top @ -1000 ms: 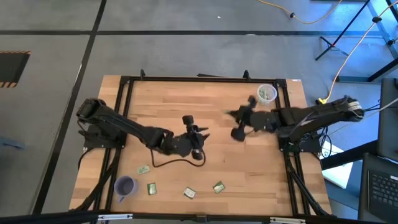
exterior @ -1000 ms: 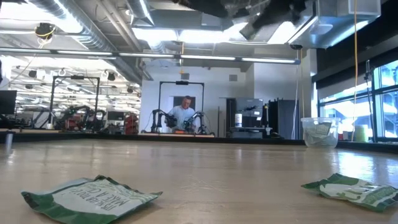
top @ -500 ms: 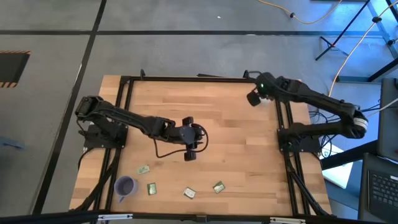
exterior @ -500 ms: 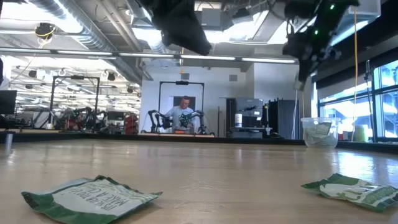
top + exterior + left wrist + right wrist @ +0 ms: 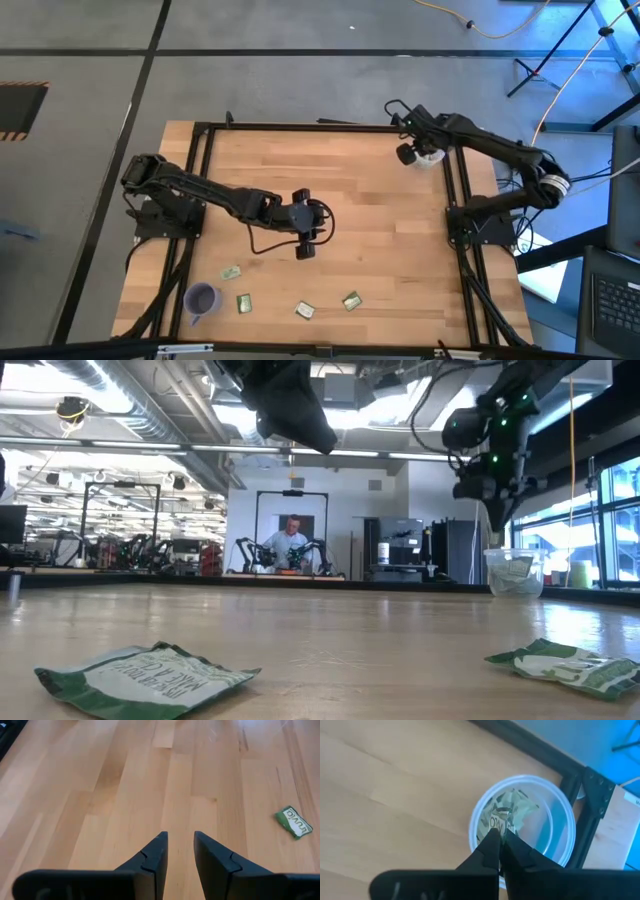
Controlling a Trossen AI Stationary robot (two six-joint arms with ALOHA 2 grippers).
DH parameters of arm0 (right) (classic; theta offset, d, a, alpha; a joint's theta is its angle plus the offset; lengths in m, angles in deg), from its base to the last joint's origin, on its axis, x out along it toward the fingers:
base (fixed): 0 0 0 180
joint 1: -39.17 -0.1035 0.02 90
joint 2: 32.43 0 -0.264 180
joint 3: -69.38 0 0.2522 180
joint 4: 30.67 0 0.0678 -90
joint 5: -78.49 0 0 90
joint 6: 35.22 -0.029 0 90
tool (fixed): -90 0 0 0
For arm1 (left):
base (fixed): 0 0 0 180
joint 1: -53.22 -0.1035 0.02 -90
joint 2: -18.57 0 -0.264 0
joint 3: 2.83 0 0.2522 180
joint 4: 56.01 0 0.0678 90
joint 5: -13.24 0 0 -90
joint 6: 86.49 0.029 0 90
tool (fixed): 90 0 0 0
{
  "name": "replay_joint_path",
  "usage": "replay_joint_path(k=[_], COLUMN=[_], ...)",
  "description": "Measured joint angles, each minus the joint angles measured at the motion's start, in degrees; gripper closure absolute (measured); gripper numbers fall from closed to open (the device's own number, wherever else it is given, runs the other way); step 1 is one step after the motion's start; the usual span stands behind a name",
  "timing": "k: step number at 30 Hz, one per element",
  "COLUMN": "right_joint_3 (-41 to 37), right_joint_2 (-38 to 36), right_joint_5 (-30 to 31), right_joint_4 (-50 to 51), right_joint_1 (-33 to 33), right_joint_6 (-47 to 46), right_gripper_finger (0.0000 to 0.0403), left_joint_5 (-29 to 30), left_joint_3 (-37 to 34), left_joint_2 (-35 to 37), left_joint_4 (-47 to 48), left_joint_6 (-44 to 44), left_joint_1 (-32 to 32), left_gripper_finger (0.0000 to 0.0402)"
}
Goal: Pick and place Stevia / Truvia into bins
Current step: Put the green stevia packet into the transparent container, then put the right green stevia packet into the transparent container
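Right gripper (image 5: pixel 499 851) now hangs over white cup (image 5: pixel 430 152) at table's 1 o'clock corner, fingers together, empty; sachets inside. Left gripper (image 5: pixel 180 851) mid-table, fingers apart, empty, bare wood around. Four sachets (image 5: pixel 351 300) and purple cup (image 5: pixel 201 297) line the 6–7 o'clock edge.

A wooden table (image 5: pixel 360 250) is carrying four sachets (image 5: pixel 351 300) along its near edge — with a purple cup (image 5: pixel 201 298) sitting beside them. A translucent white cup (image 5: pixel 430 152) is standing at the far right corner.
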Motion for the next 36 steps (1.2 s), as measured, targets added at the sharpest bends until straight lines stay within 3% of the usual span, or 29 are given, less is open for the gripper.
replay_joint_path(k=[10,20,25,32,36], right_joint_3=[0.0,0.0,0.0,0.0,0.0], right_joint_2=[4.9,5.2,5.2,4.7,2.4], right_joint_5=[0.1,0.1,0.2,6.6,6.8], right_joint_4=[0.6,0.5,1.2,1.8,2.1], right_joint_1=[1.1,1.2,1.1,1.1,1.0], right_joint_6=[0.2,0.1,-1.2,-0.2,0.3], right_gripper_finger=[0.0396,0.0391,0.0359,0.0305,0.0281], left_joint_5=[0.0,0.0,0.0,0.0,0.0], left_joint_3=[0.0,0.0,0.0,0.0,0.0], left_joint_2=[0.0,0.0,0.0,0.0,0.0], left_joint_4=[0.0,0.0,0.0,0.0,0.1], left_joint_6=[0.0,0.0,-1.0,-1.2,-1.3], left_joint_1=[0.0,0.0,0.0,0.0,0.2], left_gripper_finger=[0.0314,0.0314,0.0314,0.0314,0.0314])
